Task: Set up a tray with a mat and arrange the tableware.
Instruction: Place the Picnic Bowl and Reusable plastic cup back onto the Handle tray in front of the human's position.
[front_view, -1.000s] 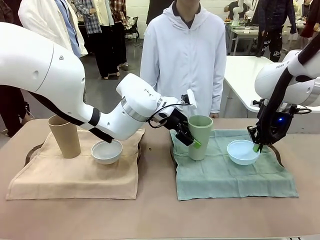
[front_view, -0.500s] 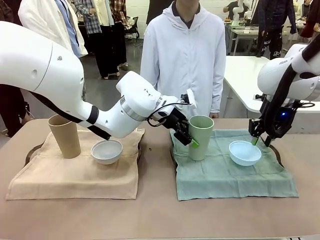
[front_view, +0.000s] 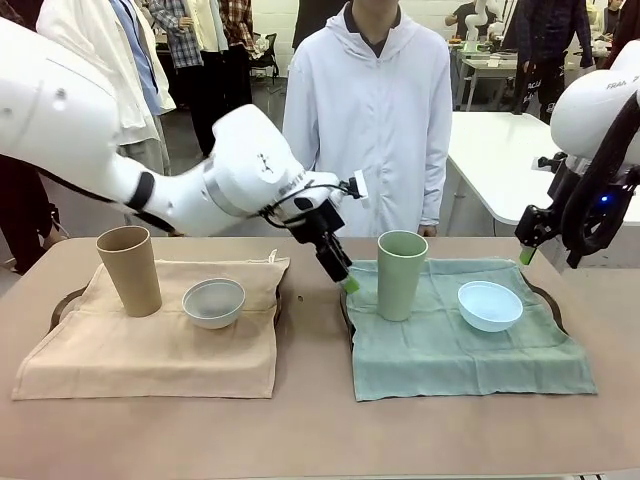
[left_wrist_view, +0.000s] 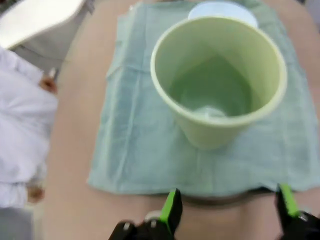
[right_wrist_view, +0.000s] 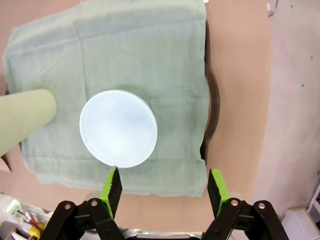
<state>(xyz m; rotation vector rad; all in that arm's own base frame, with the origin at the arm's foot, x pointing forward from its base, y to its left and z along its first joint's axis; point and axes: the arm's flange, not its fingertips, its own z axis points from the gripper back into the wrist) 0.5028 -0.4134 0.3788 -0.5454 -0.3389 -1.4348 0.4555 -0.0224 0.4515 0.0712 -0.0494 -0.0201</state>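
The pale green cup (front_view: 402, 275) stands upright on the green mat (front_view: 470, 350), with the light blue bowl (front_view: 490, 305) to its right. My left gripper (front_view: 346, 280) hovers open just left of the cup, touching nothing. The left wrist view looks down into the cup (left_wrist_view: 220, 80) beyond the open, empty gripper (left_wrist_view: 227, 210). My right gripper (front_view: 527, 253) hangs open above the mat's right edge. From the right wrist, the bowl (right_wrist_view: 118, 128) lies below the spread gripper (right_wrist_view: 165, 190). On the tan mat (front_view: 150, 340) stand the tan cup (front_view: 130, 270) and the white bowl (front_view: 213, 302).
Each mat covers a dark tray, its rim showing at the left (front_view: 62, 300) and at the right (front_view: 545, 295). A person in a white hooded top (front_view: 375, 110) stands at the far edge, behind the cup. The near strip of table (front_view: 320, 430) is bare.
My left gripper has let go of the green cup and drawn back to the left. My right gripper has risen and moved right, away from the blue bowl.
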